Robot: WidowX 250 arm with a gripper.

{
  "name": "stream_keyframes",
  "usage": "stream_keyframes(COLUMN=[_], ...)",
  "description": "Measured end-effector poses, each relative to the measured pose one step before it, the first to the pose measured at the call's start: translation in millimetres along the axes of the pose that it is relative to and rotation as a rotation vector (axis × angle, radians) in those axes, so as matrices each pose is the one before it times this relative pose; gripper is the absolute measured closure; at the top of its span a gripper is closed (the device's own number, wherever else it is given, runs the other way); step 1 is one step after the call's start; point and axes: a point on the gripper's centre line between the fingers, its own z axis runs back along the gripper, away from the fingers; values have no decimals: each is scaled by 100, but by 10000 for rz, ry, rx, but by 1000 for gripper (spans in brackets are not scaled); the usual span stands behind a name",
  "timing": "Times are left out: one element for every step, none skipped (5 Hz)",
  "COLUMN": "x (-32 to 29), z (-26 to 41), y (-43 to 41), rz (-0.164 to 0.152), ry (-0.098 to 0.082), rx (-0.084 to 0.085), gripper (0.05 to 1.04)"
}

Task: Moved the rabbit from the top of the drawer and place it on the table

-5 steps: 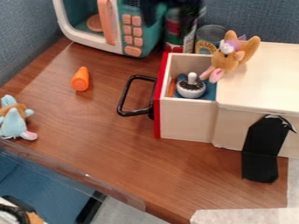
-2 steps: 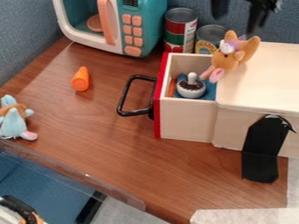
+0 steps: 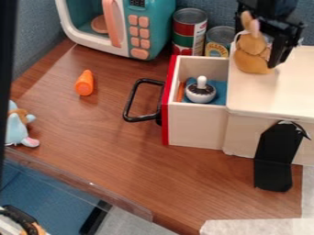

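Observation:
The black gripper (image 3: 262, 43) is at the upper right, low over the drawer box's top, its fingers open around the brown plush rabbit. The rabbit (image 3: 250, 59) is upright, ears up, its lower body at the front left part of the pale box top (image 3: 288, 87). One finger is along its right side; the other is partly hidden behind it. The pulled-out drawer (image 3: 195, 124) has a red front and a black handle. The brown wooden table (image 3: 122, 151) extends left of and in front of it.
A white-and-black toy (image 3: 200, 92) is inside the drawer. An orange carrot (image 3: 85, 83) and a blue plush (image 3: 17, 126) lie on the table's left. Behind are a toy microwave (image 3: 150, 27) and two cans (image 3: 189, 30). A dark vertical shape (image 3: 7, 69) crosses the left edge.
The gripper has come down from the top edge onto the rabbit. The rabbit has turned from leaning over the drawer to upright. A dark shape has appeared at the left edge.

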Motion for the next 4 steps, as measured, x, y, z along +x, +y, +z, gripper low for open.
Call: stream_keyframes(x=[-225, -370, -93, -1186], z=[-282, 263, -14, 817], y=[-31, -113, 77, 617], rz=[-57, -86, -152, 77], ry=[-117, -78, -16, 24], rx=[-93, 3, -55, 126], gripper=[352, 546, 707, 913])
